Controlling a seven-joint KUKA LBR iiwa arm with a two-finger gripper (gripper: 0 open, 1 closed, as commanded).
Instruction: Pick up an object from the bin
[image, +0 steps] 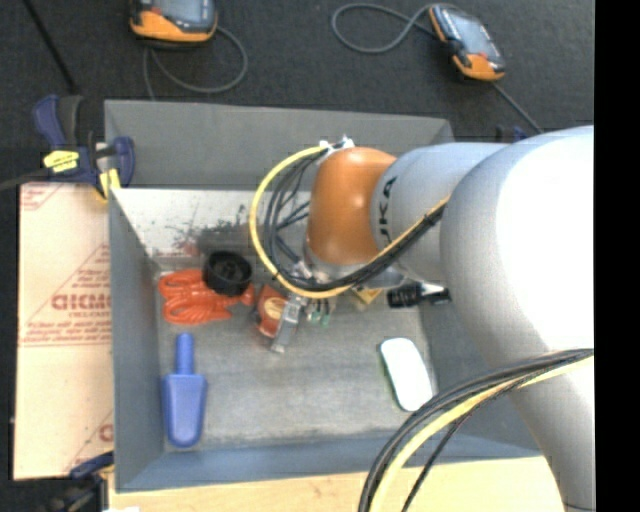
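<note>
1. Spotted gripper (288, 322) low in mid-bin (300, 410), tucked under orange wrist cover, directly over red item (268, 312)
2. Open or closed: cannot tell, hidden by wrist and cables, so no claiming a hold
3. Located red item near bin centre, slightly left, touching or just beside gripper tip
4. Close neighbours: black knob (227, 272) just up-left of it, orange scissors (188, 297) further left by the wall
5. Elsewhere: blue scoop (185, 397) front-left, white bar (405, 373) to the right, black marker (415, 295) just right of wrist, all well apart from red item
6. Judging handling: looks small, rigid and light, probably plastic; possibly rounded, so likely to roll or squirt out under a skewed pinch
7. Suggest taking it across the narrowest width, centred, coming straight down; no edge nips
8. Watch knob and scissors loops nearby: risk of snagging a loop or nudging knob on closing
9. Then lift straight up and confirm item actually in gripper before calling it picked
</note>
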